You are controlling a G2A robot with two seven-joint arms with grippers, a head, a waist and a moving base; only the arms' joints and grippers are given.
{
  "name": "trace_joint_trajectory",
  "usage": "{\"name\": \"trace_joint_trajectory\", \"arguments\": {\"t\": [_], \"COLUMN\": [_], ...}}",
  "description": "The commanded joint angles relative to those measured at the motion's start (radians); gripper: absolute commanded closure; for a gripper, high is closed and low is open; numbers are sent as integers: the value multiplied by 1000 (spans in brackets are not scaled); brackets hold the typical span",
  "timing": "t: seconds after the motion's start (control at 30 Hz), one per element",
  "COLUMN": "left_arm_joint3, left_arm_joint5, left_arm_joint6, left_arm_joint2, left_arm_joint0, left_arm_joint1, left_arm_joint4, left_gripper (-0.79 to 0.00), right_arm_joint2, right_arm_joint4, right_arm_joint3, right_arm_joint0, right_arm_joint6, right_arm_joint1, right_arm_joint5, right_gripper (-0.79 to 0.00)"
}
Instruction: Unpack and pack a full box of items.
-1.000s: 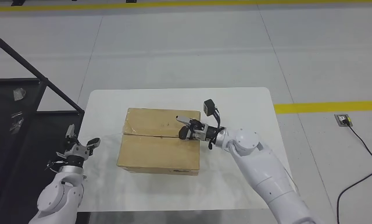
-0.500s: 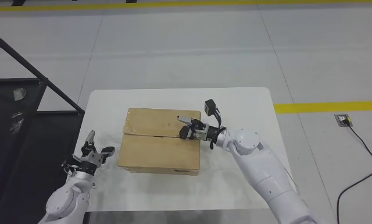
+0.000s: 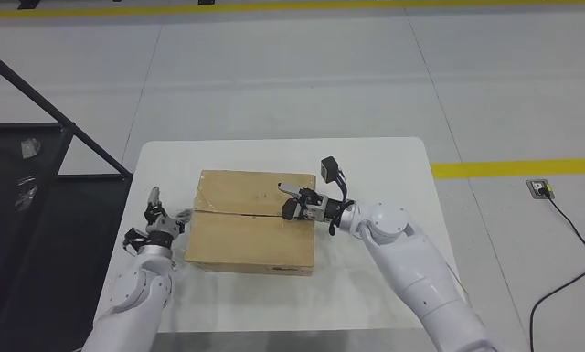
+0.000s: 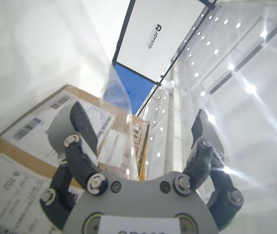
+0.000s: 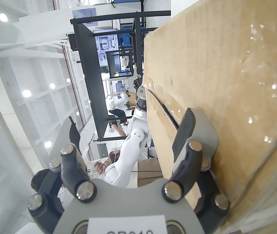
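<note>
Top view is showing the box (image 3: pixel 251 219) sitting closed, its contents hidden, mid-desk (image 3: pixel 384 169), the right gripper (image 3: pixel 287 197) hovering with fingers spread over its taped seam, the left gripper (image 3: pixel 166 208) hanging released beside the side facing the desk's left edge.

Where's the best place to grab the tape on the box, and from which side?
Pinch the loose end of clear tape that stands up off the box at its left end. Come from the box's left side with the open left gripper, closing across the strip's flat faces. It looks thin and floppy, so probably grip low, near the cardboard.
</note>
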Motion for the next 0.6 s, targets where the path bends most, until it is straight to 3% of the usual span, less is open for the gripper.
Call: {"name": "trace_joint_trajectory", "arguments": {"t": [0.0, 0.2, 0.57], "left_arm_joint3": [-5, -73, -208], "left_arm_joint5": [-37, -112, -164], "left_arm_joint6": [22, 66, 137], "left_arm_joint2": [-18, -87, -153], "left_arm_joint0": [5, 52, 114], "left_arm_joint1": [-2, 2, -1], "left_arm_joint4": [-2, 46, 162], "left_gripper": [-785, -785, -785], "right_arm_joint2": [2, 2, -4], "right_arm_joint4": [-1, -3, 1], "right_arm_joint3": [-3, -5, 9], "right_arm_joint0": [-2, 1, 10], "right_arm_joint6": [0, 5, 10], "right_arm_joint1": [1, 2, -2], "right_arm_joint5": [3, 10, 4], "right_gripper": [-785, -785, -785]}}
